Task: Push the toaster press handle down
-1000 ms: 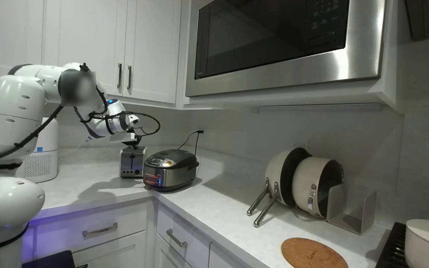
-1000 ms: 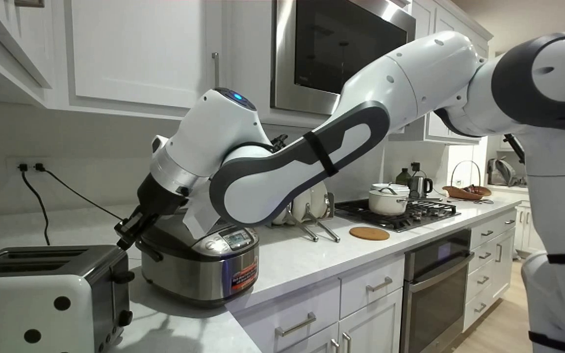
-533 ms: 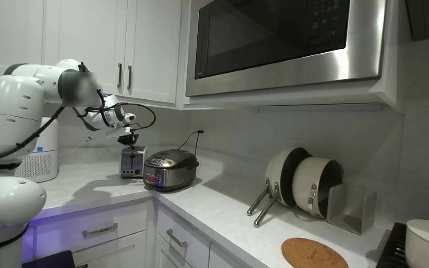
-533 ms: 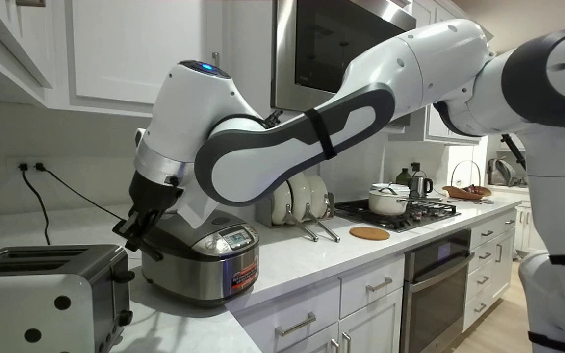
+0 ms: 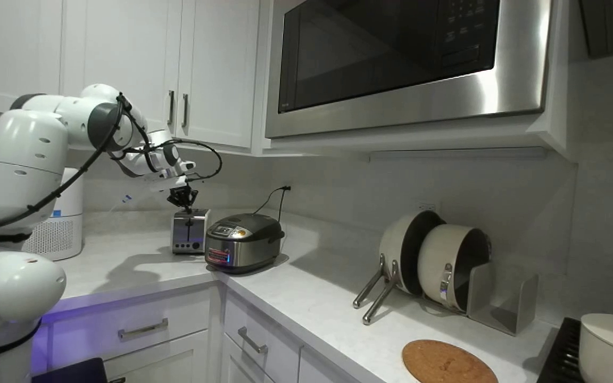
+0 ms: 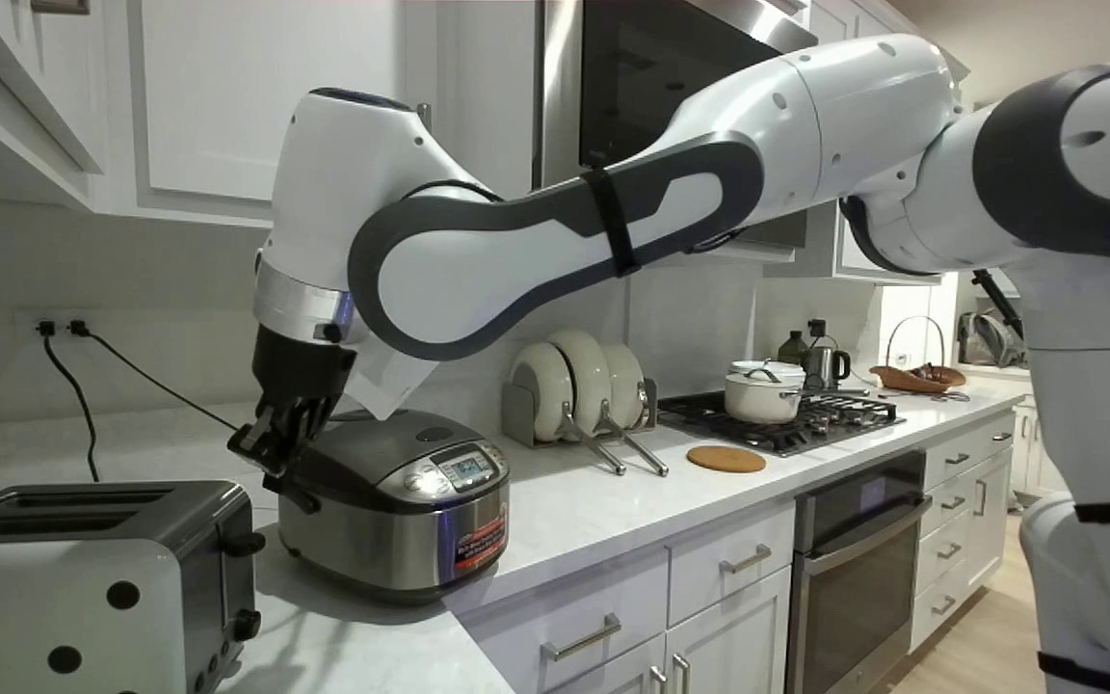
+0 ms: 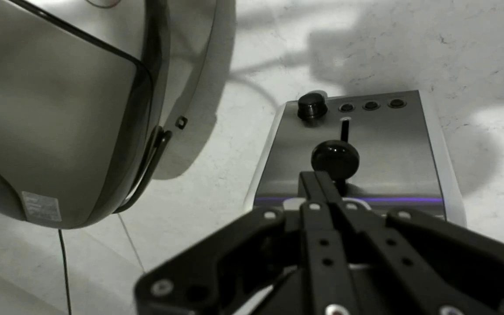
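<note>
Toaster stands upright on the surface, beside but apart from the rice cooker. Its handle sits well above the dial and looks unpressed. Over the last second the arm has tipped its end section more upright; from where I stand at the toaster's side, the jaws now show apart from its top front edge, whereas a second ago they showed right against it. The jaws are pressed together with nothing between them (in effect, a blunt pusher). In the wrist view they overlap the rim of the handle; contact cannot be confirmed. The handle has kept its height, so this change is judged to be alignment, the push not yet done. Next, lower the jaws squarely onto the handle; off-centre pressure may slip.
</note>
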`<control>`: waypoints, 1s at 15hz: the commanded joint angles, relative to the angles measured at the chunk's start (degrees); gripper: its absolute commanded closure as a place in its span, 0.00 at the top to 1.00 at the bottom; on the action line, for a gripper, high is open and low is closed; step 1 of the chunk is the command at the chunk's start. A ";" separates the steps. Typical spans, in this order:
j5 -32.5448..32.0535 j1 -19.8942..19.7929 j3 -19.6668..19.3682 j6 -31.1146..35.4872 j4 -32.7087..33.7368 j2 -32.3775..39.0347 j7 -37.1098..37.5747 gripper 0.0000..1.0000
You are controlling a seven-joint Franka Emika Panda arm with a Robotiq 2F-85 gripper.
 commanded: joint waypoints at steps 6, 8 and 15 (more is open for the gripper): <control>5.63 0.02 1.20 -5.53 8.79 7.40 -5.74 0.00; 5.90 0.29 1.10 -5.89 10.12 8.95 -6.29 0.00; 6.16 0.97 0.37 -7.92 14.89 13.31 -6.45 0.00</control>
